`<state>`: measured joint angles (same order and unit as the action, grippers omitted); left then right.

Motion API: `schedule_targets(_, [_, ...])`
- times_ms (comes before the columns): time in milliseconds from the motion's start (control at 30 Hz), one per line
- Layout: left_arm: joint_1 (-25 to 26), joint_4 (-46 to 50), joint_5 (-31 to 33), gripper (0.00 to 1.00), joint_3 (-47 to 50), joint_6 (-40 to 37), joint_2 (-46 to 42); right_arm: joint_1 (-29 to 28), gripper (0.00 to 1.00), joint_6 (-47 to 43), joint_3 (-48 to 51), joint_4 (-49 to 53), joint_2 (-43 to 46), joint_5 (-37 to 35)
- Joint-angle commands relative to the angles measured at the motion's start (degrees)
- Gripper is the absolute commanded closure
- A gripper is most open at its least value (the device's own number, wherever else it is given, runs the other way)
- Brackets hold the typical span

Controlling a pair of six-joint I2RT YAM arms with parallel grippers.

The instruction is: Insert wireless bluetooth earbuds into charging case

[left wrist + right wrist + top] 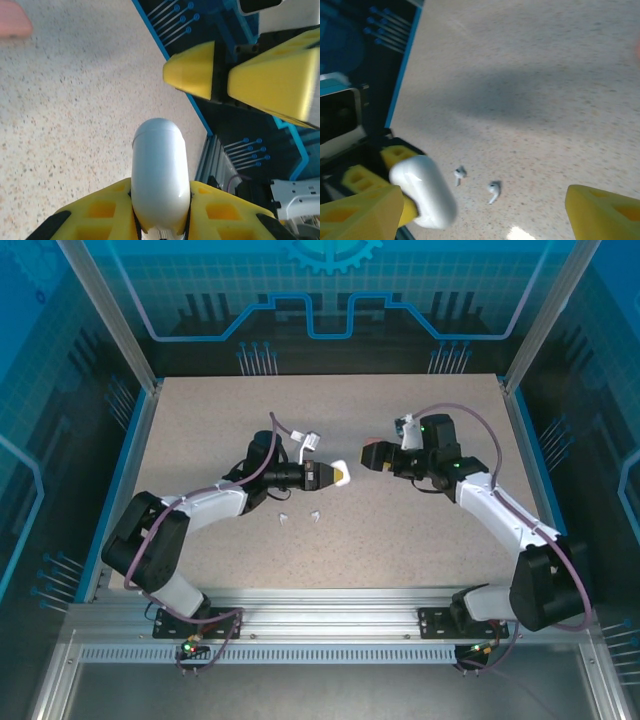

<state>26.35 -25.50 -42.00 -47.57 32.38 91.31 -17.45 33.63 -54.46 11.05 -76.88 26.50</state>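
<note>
two white earbuds (493, 190) lie loose on the table (200, 430), on the arm-base side of the white case (160, 170) and apart from it. the left gripper (330, 476) is clamped on the case, presenting its rounded end to the right gripper (221, 75), which faces it with fingers spread wide and empty, likely to open the lid.

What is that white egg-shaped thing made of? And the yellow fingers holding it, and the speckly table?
White case: probably hard glossy plastic. It is smooth, with bright reflections.
Yellow fingers: matte plastic, maybe printed. The surface is dull, with hollow square pockets.
Table: looks like matte laminate with a speckled stone pattern, though real stone cannot be ruled out.
</note>
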Motion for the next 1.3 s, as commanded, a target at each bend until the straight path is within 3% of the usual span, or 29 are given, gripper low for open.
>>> schedule_targets(0, [-0.7, 4.2, -3.5, 1.0, -2.2, -3.4, -1.2, -2.8, 0.15, -4.0, -0.9, -2.3, -1.5, 3.7])
schedule_targets(367, [-1.1, 2.6, -3.3, 1.0, -2.2, -3.1, -1.7, -5.5, 0.17, -5.0, -0.8, -1.2, -6.5, 1.0])
schedule_targets(700, [-1.3, 0.4, -3.2, 1.0, -0.8, -2.4, -4.4, 1.8, 0.21, -2.2, 3.1, -3.0, -11.5, -1.1])
schedule_targets(1067, [-1.3, -0.7, -3.3, 1.0, -0.6, -1.9, -3.1, 2.9, 0.22, -3.7, 6.2, -6.0, -2.8, 10.4])
schedule_targets(1267, [-1.4, -2.2, -3.3, 1.0, -0.7, -0.9, -2.3, 0.5, 0.27, -3.6, 4.4, -8.2, -3.9, 15.0])
